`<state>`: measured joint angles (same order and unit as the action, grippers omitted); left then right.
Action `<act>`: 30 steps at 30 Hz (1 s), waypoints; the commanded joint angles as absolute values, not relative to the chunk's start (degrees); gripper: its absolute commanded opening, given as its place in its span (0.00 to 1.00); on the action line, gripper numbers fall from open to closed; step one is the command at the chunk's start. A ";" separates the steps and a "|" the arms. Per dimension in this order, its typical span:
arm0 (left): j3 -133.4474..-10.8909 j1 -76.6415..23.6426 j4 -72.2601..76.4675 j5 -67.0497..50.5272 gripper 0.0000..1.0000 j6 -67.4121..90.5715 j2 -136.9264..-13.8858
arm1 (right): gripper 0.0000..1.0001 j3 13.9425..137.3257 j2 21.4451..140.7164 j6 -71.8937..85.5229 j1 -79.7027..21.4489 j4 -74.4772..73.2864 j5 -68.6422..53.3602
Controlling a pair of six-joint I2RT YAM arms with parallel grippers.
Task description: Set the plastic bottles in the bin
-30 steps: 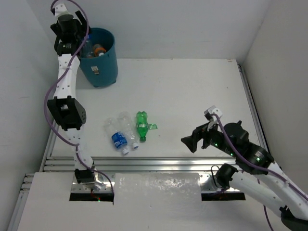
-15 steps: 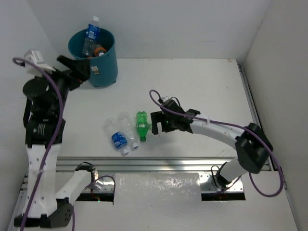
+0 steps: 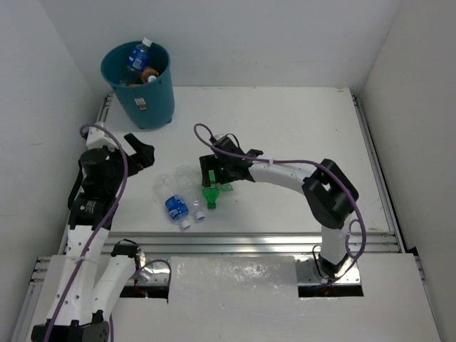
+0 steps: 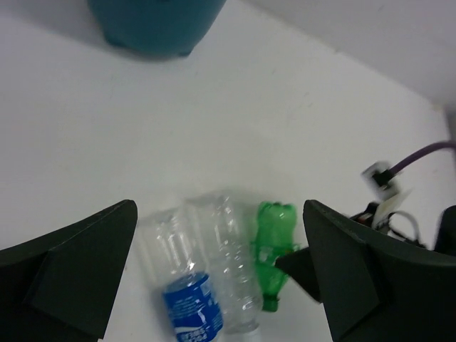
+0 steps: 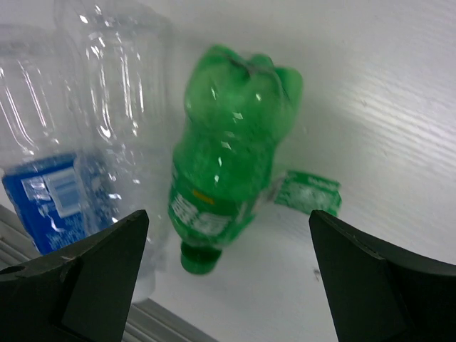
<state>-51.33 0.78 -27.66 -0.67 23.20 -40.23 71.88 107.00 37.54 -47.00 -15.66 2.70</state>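
Note:
The teal bin (image 3: pixel 151 96) stands at the far left and holds a blue-label bottle (image 3: pixel 137 55) and an orange bottle (image 3: pixel 148 73). Three bottles lie side by side on the table: a clear blue-label bottle (image 3: pixel 174 205), a plain clear bottle (image 3: pixel 189 185) and a green bottle (image 3: pixel 210 194). My right gripper (image 3: pixel 212 173) is open, just above the green bottle (image 5: pixel 228 157), with a finger on either side. My left gripper (image 3: pixel 144 151) is open and empty, left of the bottles, and its wrist view shows all three: the blue-label bottle (image 4: pixel 189 313), the plain clear bottle (image 4: pixel 231 271) and the green bottle (image 4: pixel 274 242).
A torn green label (image 3: pixel 226 187) lies beside the green bottle and also shows in the right wrist view (image 5: pixel 306 191). Metal rails run along the table's near edge (image 3: pixel 235 239) and right side (image 3: pixel 370 157). The bin's base (image 4: pixel 153 25) shows at the top of the left wrist view.
My left arm has let the blue-label bottle go into the bin and swung down toward the table bottles. My right arm has reached left to the green bottle.

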 commanded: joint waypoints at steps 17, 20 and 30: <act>-43.77 0.53 -20.22 -11.92 1.00 21.88 -39.29 | 0.27 66.72 111.28 34.73 -47.02 -11.25 6.32; -42.20 -1.04 -18.11 -20.26 1.00 23.72 -40.43 | 0.19 59.61 102.25 32.18 -47.02 -7.92 5.98; -41.92 -22.03 1.18 -30.66 1.00 33.04 -49.30 | 0.18 41.67 62.78 20.06 -43.24 -2.02 -9.28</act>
